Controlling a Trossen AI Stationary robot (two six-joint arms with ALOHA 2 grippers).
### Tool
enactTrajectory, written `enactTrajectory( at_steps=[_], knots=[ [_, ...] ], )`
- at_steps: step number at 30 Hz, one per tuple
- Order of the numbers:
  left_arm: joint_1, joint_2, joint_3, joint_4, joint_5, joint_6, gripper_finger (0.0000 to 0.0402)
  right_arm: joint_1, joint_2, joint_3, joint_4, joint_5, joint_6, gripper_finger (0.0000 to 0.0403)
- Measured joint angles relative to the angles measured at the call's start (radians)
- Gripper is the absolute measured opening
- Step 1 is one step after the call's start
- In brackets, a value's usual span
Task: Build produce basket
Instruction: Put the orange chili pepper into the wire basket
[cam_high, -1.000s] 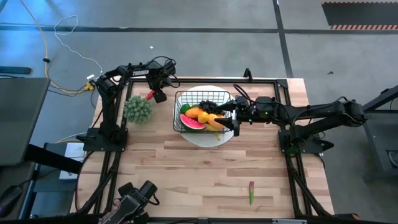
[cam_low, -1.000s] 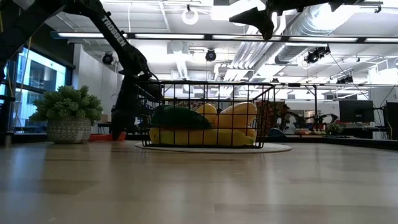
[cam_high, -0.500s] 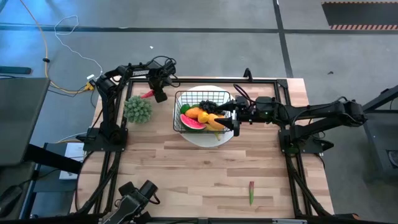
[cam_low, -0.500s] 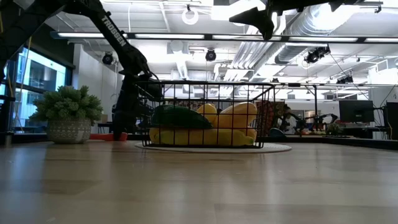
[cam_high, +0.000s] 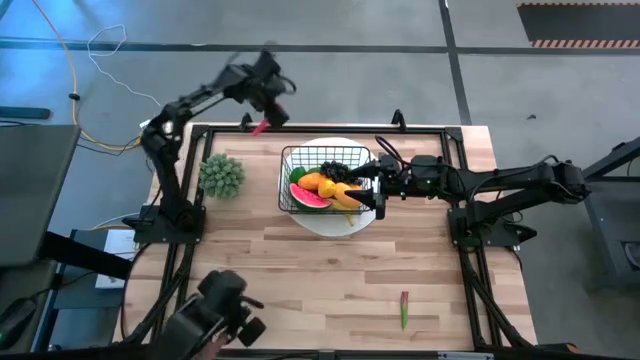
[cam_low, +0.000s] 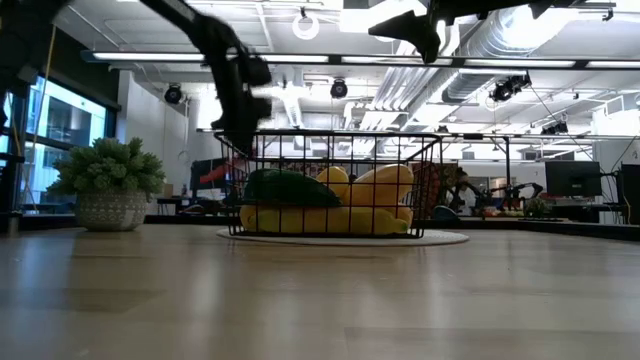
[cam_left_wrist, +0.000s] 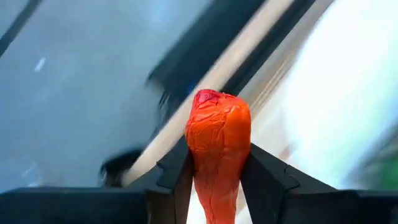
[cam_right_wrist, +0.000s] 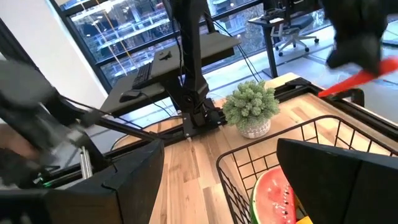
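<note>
The black wire basket (cam_high: 322, 178) stands on a round white plate (cam_high: 352, 222) at the table's far middle. It holds a watermelon slice (cam_high: 309, 197), orange and yellow fruit (cam_high: 335, 187) and dark grapes (cam_high: 332, 167). My left gripper (cam_high: 262, 105) is high above the far left corner, shut on a red piece of produce (cam_high: 258, 127). The low view shows that red piece (cam_low: 212, 172) in the air left of the basket. My right gripper (cam_high: 378, 190) hovers open over the basket's right rim, touching nothing. My left gripper pinches the red piece between its two fingers (cam_left_wrist: 177, 180), on its narrower part (cam_left_wrist: 214, 186). The thicker wrinkled end (cam_left_wrist: 217, 127) sticks out past the fingertips. The fingers point steeply down. The piece is lifted clear of the table.
A small potted plant (cam_high: 222, 175) stands left of the basket. A thin red and green piece (cam_high: 404, 308) lies near the front edge, right of the middle. A dark camera device (cam_high: 225, 312) moves in a person's hand at the near left corner. Bare wood lies in front of the plate.
My left gripper has risen quickly from the table beside the plant, moved toward the far edge and tipped. The red piece, which lay on the table by its fingers, has gone up with it and now hangs clear.
</note>
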Motion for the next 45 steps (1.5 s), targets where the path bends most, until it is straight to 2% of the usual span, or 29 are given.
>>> enactTrajectory(
  at_steps=[6, 9, 11, 17, 22, 27, 31, 38, 45],
  knots=[
    [-0.011, -0.245, -0.018, 0.195, 0.327, -0.18, 0.0108, 0.0, 0.0, 0.0, 0.0, 0.005, -0.053, 0.0293],
    [-0.046, -0.383, -0.092, 0.32, 0.418, -0.255, 0.0108, 0.0, 0.0, 0.0, 0.001, 0.023, -0.069, 0.0293],
    [-0.091, -0.485, -0.164, 0.421, 0.438, -0.309, 0.0108, 0.0, 0.0, -0.001, 0.009, 0.027, -0.079, 0.0293],
    [-0.3, -0.783, -0.492, 0.788, 0.428, -0.47, 0.0108, 0.0, 0.0, -0.001, 0.06, 0.027, -0.102, 0.0293],
    [-0.486, -0.963, -0.787, 1.081, 0.413, -0.553, 0.0108, 0.0, 0.0, -0.001, 0.086, 0.022, -0.105, 0.0293],
    [-0.633, -1.05, -0.979, 1.202, 0.252, -0.568, 0.0108, 0.0, 0.0, -0.001, 0.106, -0.003, -0.096, 0.0293],
    [-0.694, -1.061, -1.049, 1.292, 0.176, -0.532, 0.0108, 0.0, 0.0, -0.001, 0.112, -0.033, -0.097, 0.0293],
    [-0.717, -1.059, -1.053, 1.307, 0.192, -0.505, 0.0108, 0.0, 0.0, -0.001, 0.128, -0.14, -0.097, 0.0293],
    [-0.717, -1.059, -1.053, 1.302, 0.241, -0.485, 0.0108, 0.0, 0.0, -0.001, 0.127, -0.151, -0.097, 0.0293]
  ],
)
